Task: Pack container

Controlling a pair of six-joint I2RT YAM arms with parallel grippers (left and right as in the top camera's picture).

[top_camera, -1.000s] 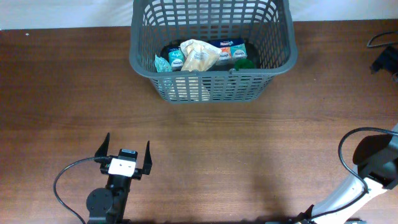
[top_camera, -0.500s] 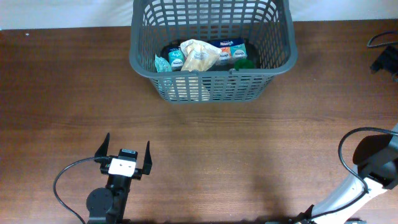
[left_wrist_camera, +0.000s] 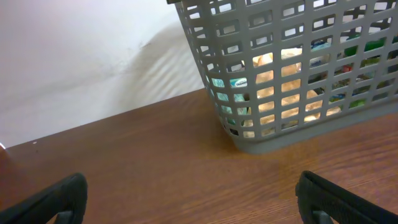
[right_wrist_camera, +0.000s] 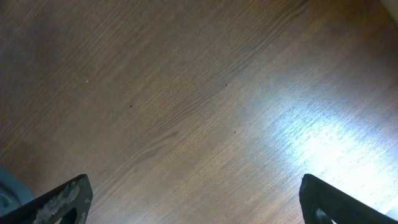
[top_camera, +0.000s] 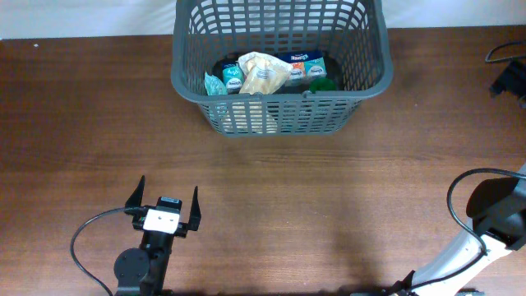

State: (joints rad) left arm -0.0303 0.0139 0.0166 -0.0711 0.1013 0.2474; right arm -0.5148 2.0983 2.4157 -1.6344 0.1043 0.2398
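The left gripper (top_camera: 168, 187) stands wide, holding nothing, at 7 o'clock on the table (top_camera: 329, 189). The right gripper (right_wrist_camera: 193, 186) is also spread wide above the wood. The container (top_camera: 279, 115) sits at 12 o'clock, with a cream bag (top_camera: 263, 74) and small packets (top_camera: 306, 66) inside.

Overhead looks straight down on table (top_camera: 329, 197). Left wrist sits low, faces basket (left_wrist_camera: 267, 146), shared with overhead. Right wrist close above bare wood, probably angled down.
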